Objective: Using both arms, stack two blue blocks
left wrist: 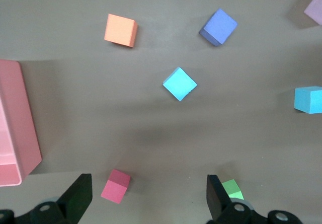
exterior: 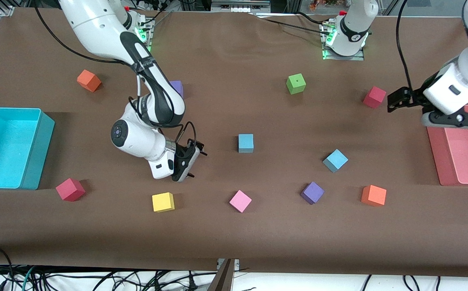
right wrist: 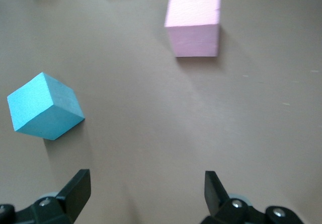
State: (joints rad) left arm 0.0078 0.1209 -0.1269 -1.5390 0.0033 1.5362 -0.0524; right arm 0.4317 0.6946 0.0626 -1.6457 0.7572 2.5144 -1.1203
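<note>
- Right gripper (exterior: 193, 159) hung low, jaws released, beside nearest blue block (exterior: 246, 143).
- Left gripper (exterior: 399, 100) waited, jaws released, near pink bin (exterior: 436, 145).
- Best: centre jaws squarely before clenching.

White arms (exterior: 96, 24), black claws

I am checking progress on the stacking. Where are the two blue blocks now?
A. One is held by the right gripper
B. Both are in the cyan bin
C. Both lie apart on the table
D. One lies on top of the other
C: one blue block and the other blue block each rest on the table, apart, and neither open gripper holds anything.
</note>
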